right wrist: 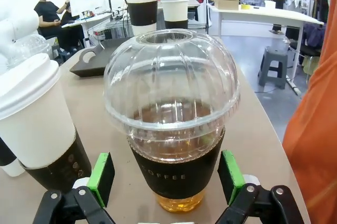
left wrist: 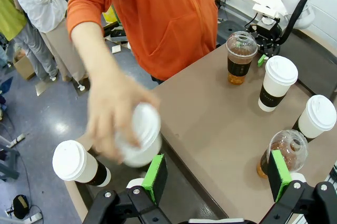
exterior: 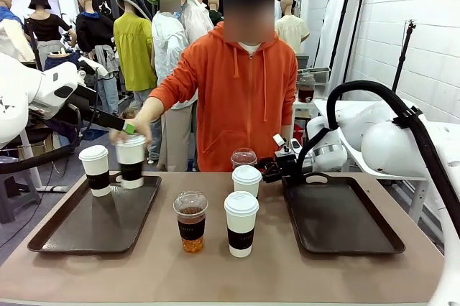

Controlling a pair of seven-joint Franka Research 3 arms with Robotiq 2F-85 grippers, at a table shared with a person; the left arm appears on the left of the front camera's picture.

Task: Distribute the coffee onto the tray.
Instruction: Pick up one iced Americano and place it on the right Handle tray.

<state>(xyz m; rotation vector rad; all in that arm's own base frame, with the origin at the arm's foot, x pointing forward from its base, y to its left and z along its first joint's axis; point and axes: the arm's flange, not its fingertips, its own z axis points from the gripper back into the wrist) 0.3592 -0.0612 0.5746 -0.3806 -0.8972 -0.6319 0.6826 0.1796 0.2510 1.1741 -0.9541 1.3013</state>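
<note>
Dome cup point(right wrist: 171, 103) w/ brown liquid point(right wrist: 174, 201).

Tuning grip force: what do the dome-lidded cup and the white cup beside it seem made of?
Dome-lidded cup: apparently clear glossy plastic; brown liquid shows through, highlights on the dome. Its dark band looks like matte printed paper. White cup: probably matte paper, with a smooth white lid, likely plastic.

White lidded paper cup point(exterior: 241, 223) carries a dark brown band; clear dome-lidded plastic cup point(right wrist: 171, 124) holds amber-brown liquid; rectangular tray point(exterior: 338, 220) is dark brown; hooded sweatshirt point(exterior: 244, 98) is orange.
</note>
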